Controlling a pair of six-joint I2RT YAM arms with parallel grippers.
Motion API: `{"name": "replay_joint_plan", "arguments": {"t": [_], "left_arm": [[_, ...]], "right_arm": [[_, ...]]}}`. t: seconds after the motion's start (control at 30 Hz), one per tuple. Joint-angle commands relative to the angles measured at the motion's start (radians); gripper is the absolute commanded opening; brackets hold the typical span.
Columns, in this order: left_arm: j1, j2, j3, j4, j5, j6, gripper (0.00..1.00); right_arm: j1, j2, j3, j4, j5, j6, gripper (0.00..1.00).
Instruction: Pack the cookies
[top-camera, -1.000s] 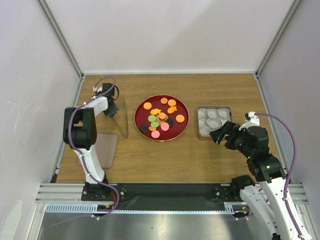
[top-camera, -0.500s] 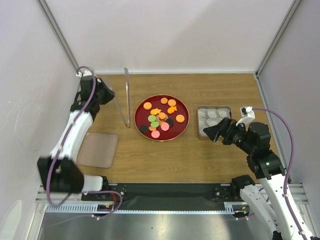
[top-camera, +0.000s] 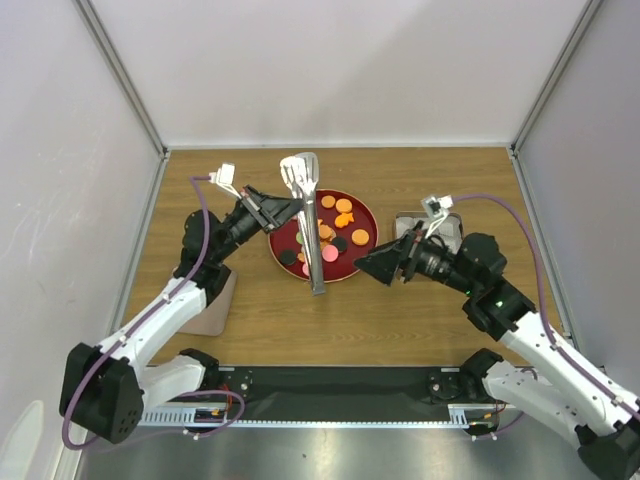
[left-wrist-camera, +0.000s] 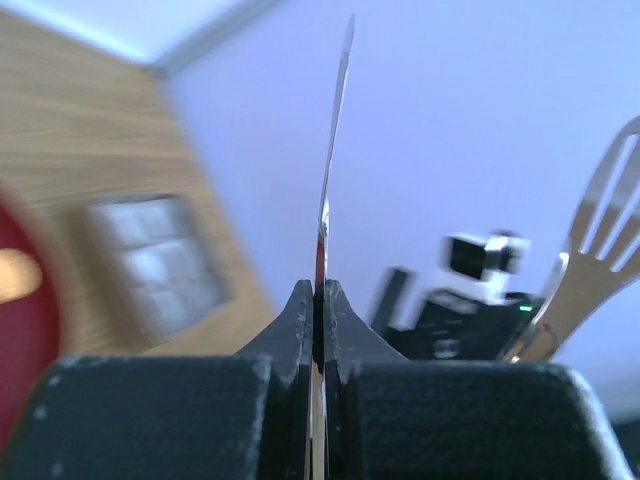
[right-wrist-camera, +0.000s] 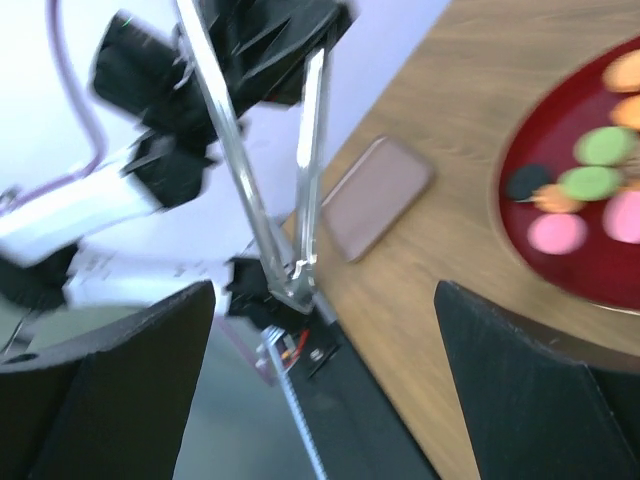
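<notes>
Over the left half of the plate, your left gripper (top-camera: 288, 205) is clamped tight on one leg of a pair of metal tongs (top-camera: 313, 245). In its wrist view the fingers (left-wrist-camera: 350, 330) press both faces of that thin strip, with nothing else between them. From above, the tongs run with their slotted heads toward the far side and their joined end toward the near side, crossing above the dark-red plate (top-camera: 373, 248); you cannot tell how steeply they tilt. The cookies (top-camera: 340, 240) all lie on that plate at the middle of the wooden table (top-camera: 420, 330). They are small flat pieces in orange, green, pink and black, clustered thickest near the plate's centre, and a few are hidden behind the tongs. Your right gripper (top-camera: 370, 265) has its jaws spread as wide as they go and holds nothing. It sits just right of the plate's near right rim, pointing left toward the tongs, whose joined end shows between its fingers in the right wrist view. That gripper is well clear of the table. The rectangular metal tin (left-wrist-camera: 160, 260) stands just right of the plate, largely covered from above by your right arm; pale sections show inside it, blurred. A flat brown rectangular piece (right-wrist-camera: 378, 205) lies on the table at the near left, partly under your left arm
</notes>
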Motion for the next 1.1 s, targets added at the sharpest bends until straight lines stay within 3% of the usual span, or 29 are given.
{"name": "replay_joint_plan", "arguments": {"t": [0.0, 0.1, 0.27, 0.57, 0.8, 1.07], "left_arm": [[-0.031, 0.049, -0.012, 0.426, 0.056, -0.229, 0.00], [-0.046, 0.094, -0.025, 0.591, 0.064, -0.334, 0.00], [-0.062, 0.138, -0.018, 0.666, 0.050, -0.363, 0.00], [-0.075, 0.175, -0.005, 0.667, 0.038, -0.368, 0.00], [-0.092, 0.201, 0.002, 0.701, 0.021, -0.385, 0.00], [-0.134, 0.229, 0.045, 0.681, -0.004, -0.362, 0.00]], "right_arm": [[0.112, 0.043, 0.030, 0.209, 0.091, -0.007, 1.00], [0.193, 0.091, 0.059, 0.228, 0.169, -0.049, 1.00], [0.233, 0.180, 0.071, 0.367, 0.173, -0.009, 1.00], [0.270, 0.220, 0.096, 0.439, 0.222, -0.008, 1.00], [0.287, 0.180, 0.087, 0.416, 0.252, -0.038, 1.00], [0.292, 0.245, 0.139, 0.413, 0.252, -0.047, 1.00]]}}
